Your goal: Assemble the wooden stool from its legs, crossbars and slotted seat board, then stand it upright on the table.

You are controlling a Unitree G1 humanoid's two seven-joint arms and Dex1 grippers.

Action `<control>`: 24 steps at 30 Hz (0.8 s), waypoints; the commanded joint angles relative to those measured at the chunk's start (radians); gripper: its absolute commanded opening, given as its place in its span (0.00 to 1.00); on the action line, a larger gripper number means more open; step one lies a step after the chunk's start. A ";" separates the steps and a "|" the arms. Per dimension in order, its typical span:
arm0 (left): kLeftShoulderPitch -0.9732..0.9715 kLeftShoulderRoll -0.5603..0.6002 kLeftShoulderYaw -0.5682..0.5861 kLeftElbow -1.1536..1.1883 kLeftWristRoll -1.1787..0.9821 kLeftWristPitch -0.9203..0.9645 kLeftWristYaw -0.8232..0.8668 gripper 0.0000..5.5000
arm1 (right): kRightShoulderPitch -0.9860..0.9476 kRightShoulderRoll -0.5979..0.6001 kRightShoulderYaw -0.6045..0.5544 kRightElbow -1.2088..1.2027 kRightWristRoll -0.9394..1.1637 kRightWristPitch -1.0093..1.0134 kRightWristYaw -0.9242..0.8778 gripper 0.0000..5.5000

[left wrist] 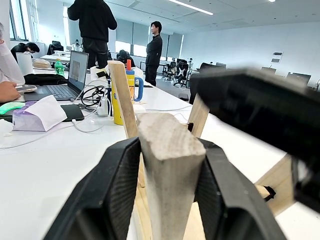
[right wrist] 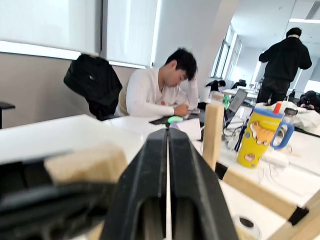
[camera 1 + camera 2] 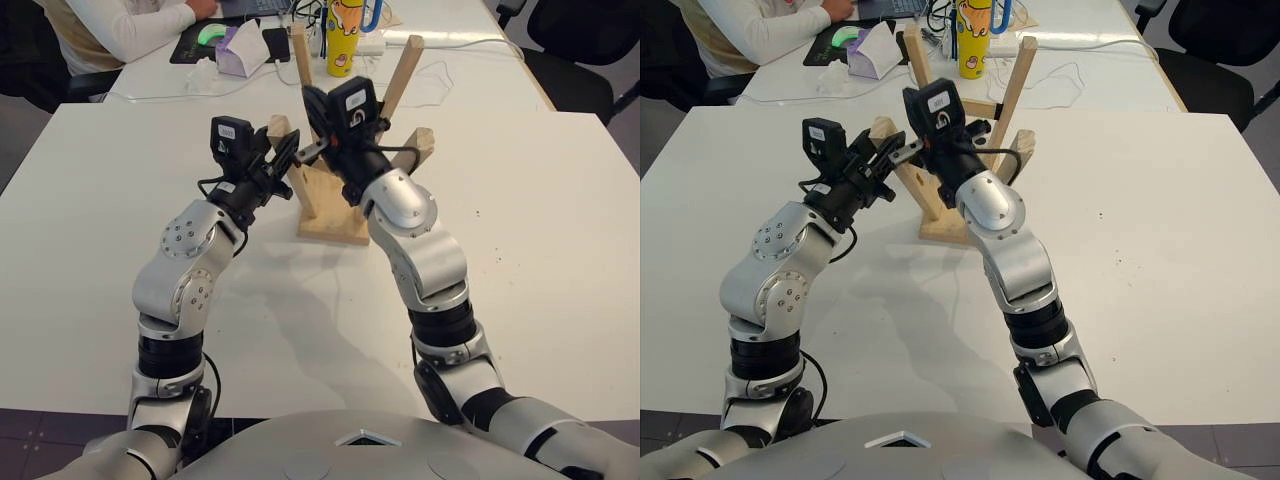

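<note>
On the white table [image 3: 520, 250], near its far edge, the stool [image 3: 318, 200] sits upside down. Its seat board [image 3: 335, 232] lies flat on the tabletop and its legs point upward, splayed outward. Two far legs [image 3: 402, 68] rise tallest, and a crossbar [image 2: 257, 192] joins two of the legs. The left gripper [image 3: 283, 158] is clamped on the top end of the near-left leg [image 1: 170, 150], with one black finger [image 1: 120, 175] pressed to each side of the wood. The right gripper [image 2: 168, 132] hangs over the stool among the legs, just beside that held leg. Its two fingers are pressed together with nothing between them. Beyond the stool, on a second table, stands a yellow cup [image 3: 344, 38].
</note>
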 commanded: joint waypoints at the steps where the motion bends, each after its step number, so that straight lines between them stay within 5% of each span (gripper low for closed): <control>1: -0.013 -0.009 -0.019 -0.008 -0.005 0.038 -0.003 0.28 | 0.048 -0.010 0.028 -0.009 -0.026 0.074 -0.005 0.00; 24: -0.052 -0.043 -0.020 -0.033 0.016 0.049 0.030 0.28 | 0.190 -0.220 0.160 0.150 -0.068 0.206 0.185 0.00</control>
